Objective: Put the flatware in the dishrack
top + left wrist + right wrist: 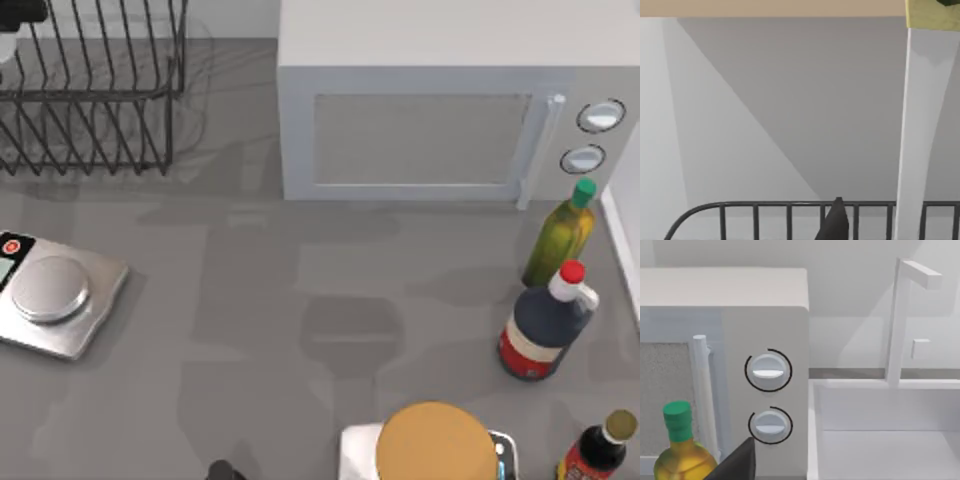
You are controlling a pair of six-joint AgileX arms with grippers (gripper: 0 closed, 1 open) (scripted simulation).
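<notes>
A dark fingertip of the left end effector (834,222) hangs just before the dishrack's (95,95) top rail; its grip cannot be told. The right end effector (737,462), likewise unreadable, faces the microwave (420,120). The dishrack stands at the desk's (250,330) far left.

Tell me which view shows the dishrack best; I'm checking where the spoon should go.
The top view: the dishrack stands at the table's far left with tines and rails visible. The left wrist view catches just its top rail; the right wrist view faces the microwave.
</notes>
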